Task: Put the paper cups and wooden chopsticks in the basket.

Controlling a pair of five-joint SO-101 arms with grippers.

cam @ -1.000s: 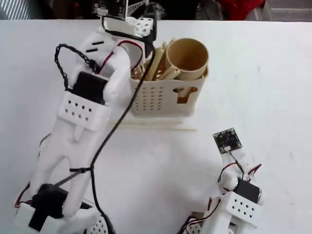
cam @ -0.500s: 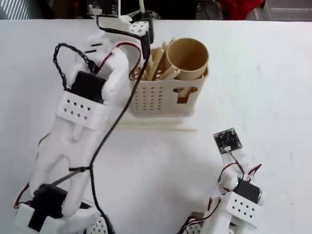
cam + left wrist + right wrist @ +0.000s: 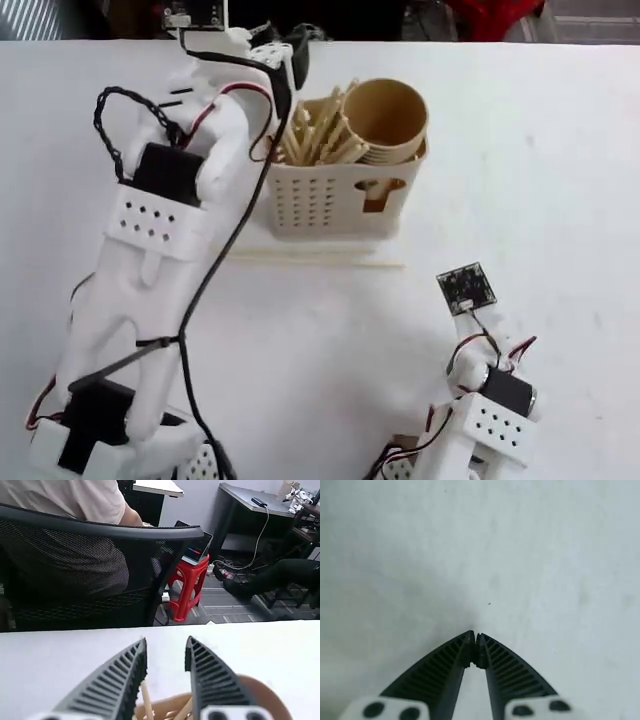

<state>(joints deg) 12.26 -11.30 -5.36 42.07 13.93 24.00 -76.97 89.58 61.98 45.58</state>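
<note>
While the white table [image 3: 560,180] spreads under everything, the left arm [image 3: 150,270] lies stretched across it toward the far edge. Its hand [image 3: 165,647] hangs above the far corner of the basket [image 3: 330,205] on that arm's own side, with the fingers apart and nothing between the tips. The basket (cream, with rows of small holes in its front wall) stands upright near the middle of the table. The right arm [image 3: 490,400] is folded low at the near edge, well apart from the basket. Its hand [image 3: 474,637] points down at bare table with the fingertips pressed together, empty. In the half of the basket nearer the right arm sits a stack of paper cups [image 3: 385,120], mouth up. The other half holds a bundle of wooden chopsticks [image 3: 315,135] leaning toward the cups. Two more chopsticks lie flat on the table just in front of the basket, along its front wall.
</note>
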